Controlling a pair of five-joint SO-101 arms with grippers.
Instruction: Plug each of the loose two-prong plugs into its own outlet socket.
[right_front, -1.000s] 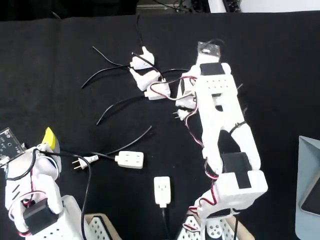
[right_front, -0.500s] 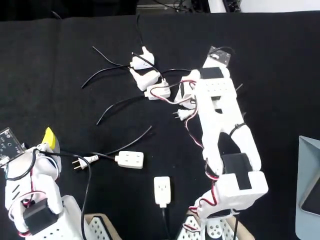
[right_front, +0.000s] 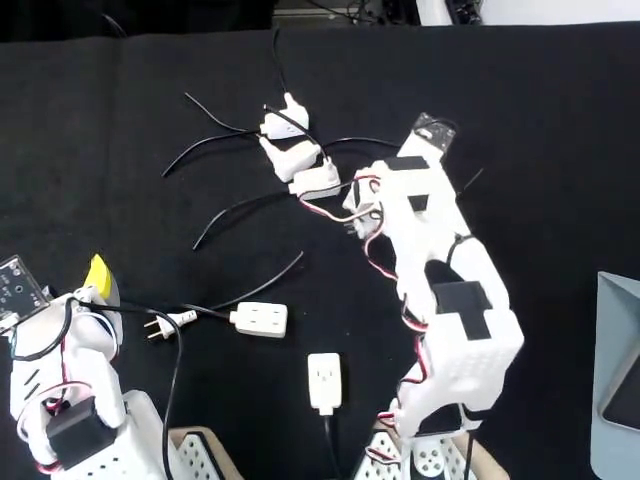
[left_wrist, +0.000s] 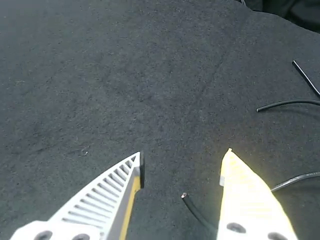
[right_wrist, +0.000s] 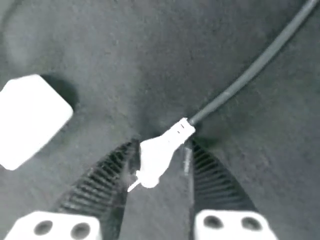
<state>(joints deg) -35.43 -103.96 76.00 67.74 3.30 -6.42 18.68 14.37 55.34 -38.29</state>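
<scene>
My right gripper (right_wrist: 160, 150) is closing on a white two-prong plug (right_wrist: 159, 156), whose black cable runs away over the black cloth. In the high view this gripper (right_front: 357, 216) sits at mid-table, just near of a white outlet block (right_front: 318, 180). Two more white pieces (right_front: 284, 122) lie behind it. A loose plug (right_front: 172, 322) lies beside a white outlet (right_front: 262, 319), and another outlet (right_front: 324, 381) lies near the front. At the front left, my left gripper (left_wrist: 182, 157) stands open over bare cloth, holding nothing.
Several black cables (right_front: 240, 208) trail across the left half of the black table. A loose cable end (left_wrist: 192, 205) lies between the left fingers. A grey bin (right_front: 615, 370) stands at the right edge.
The right arm has lowered its gripper to the plug and turned it a little. The left arm has not moved.
</scene>
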